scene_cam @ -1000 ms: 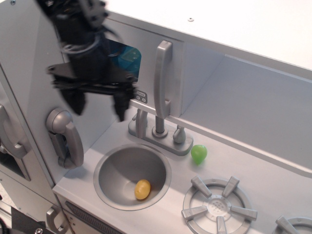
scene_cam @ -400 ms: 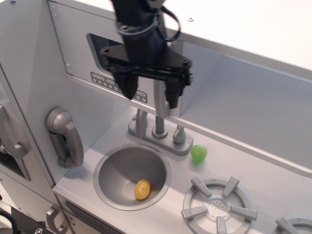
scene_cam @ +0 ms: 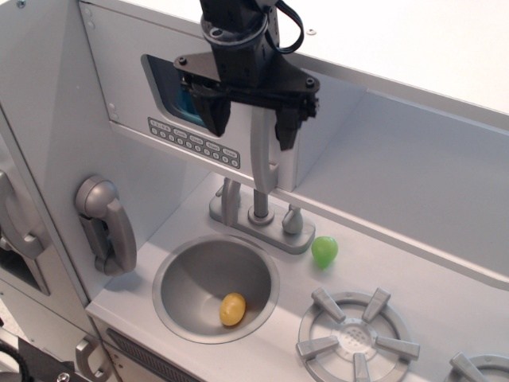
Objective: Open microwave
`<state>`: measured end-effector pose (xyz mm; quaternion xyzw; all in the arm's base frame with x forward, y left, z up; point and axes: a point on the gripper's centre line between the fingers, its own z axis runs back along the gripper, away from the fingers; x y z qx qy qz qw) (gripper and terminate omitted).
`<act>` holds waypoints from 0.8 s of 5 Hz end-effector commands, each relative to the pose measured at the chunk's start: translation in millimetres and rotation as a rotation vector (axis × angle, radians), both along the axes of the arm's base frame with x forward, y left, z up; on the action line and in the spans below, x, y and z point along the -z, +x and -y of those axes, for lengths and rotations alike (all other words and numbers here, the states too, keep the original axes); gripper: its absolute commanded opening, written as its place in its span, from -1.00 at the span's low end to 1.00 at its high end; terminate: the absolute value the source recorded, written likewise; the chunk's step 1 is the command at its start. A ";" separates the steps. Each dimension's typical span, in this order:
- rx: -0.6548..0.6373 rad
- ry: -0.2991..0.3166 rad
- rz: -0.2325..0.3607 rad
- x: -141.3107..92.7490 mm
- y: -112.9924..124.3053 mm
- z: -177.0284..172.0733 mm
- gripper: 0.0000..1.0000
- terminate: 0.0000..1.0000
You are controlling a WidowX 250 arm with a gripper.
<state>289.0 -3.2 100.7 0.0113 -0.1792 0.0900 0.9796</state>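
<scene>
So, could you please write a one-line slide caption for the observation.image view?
Open claw straddling the top of the long vertical handle of the closed microwave, above the sink.

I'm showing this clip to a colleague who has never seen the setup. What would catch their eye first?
The black gripper stands out most: it hangs open at the top centre, its fingers straddling the long vertical handle of the light grey microwave, whose door looks shut. Next come the two spots of colour: a yellow egg-shaped piece in the round sink, and a green one on the counter right of the faucet.
</scene>
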 end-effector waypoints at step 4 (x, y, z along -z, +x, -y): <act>0.080 -0.033 0.069 -10.8 -7.4 -9.7 -1.00 -1.00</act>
